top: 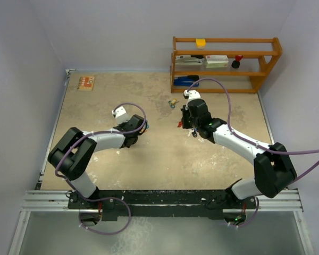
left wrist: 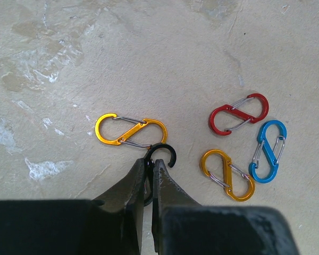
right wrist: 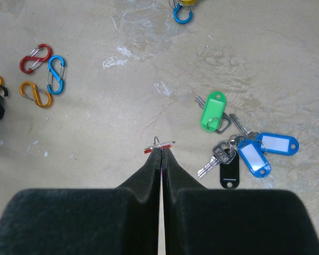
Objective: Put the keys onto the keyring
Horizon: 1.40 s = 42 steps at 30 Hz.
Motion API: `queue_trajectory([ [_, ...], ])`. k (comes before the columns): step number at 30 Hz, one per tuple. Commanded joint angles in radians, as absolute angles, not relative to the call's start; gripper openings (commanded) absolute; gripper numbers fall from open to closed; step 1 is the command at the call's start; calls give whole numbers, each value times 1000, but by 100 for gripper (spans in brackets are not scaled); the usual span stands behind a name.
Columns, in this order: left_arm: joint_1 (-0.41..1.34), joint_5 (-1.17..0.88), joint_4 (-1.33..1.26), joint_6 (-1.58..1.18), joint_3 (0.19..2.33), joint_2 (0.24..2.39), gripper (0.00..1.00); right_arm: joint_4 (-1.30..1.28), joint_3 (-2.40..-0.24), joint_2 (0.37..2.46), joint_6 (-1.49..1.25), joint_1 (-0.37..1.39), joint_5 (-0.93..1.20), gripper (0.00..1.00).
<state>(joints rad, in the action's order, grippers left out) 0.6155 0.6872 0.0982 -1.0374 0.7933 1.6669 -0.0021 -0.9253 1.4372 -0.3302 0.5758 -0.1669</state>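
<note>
Top view: left pincer (top: pixel 142 127) was low on the counter (top: pixel 165 159), left of centre. Right pincer (top: pixel 182 124) was just right of centre with a red speck at its tips. The two were apart. Wooden shelf (top: pixel 226 64) stood in the upper right of frame. Jaws were too small to read here.

Left wrist view: left pincer (left wrist: pixel 150 166) was closed tight on a black clip (left wrist: pixel 162 154) at lower centre, with only the clip's hook end showing above the tips. An orange clip (left wrist: pixel 130 130) lay flat, touching the black one on its upper left. Red clip (left wrist: pixel 239 113), blue clip (left wrist: pixel 268 151) and second orange clip (left wrist: pixel 227 174) lay close together at the right.

Right wrist view: right pincer (right wrist: pixel 160 151) was fully shut, pinching a red-tagged key, its tag seen edge-on with a thin wire loop, at frame centre. The other keys (right wrist: pixel 218 155) lay bunched on the counter right of centre, near the tips but not touching them. The bunch had a green tag (right wrist: pixel 212 110), two blue tags (right wrist: pixel 276 143) and a black tag (right wrist: pixel 229 172). A blue hook (right wrist: pixel 182 14) sat at the top edge.
</note>
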Motion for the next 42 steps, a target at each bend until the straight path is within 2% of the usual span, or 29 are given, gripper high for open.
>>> queue_trajectory([
  [1,612,687,93,-1029,804,1631,0,18,-920,1416,-336,580,-189,0],
  [6,612,645,57,-964,799,1575,0,22,-920,1417,-319,581,-176,0],
  [12,612,482,-46,-838,808,1501,0,20,-936,1434,-286,607,-170,0],
  [21,612,231,-83,-742,970,1602,0,42,-948,1458,-227,668,-175,0],
  [27,612,90,-142,-739,999,1635,0,67,-955,1474,-183,707,-179,0],
  [42,684,13,-143,-750,1047,1673,0,93,-982,1519,-171,750,-202,0],
])
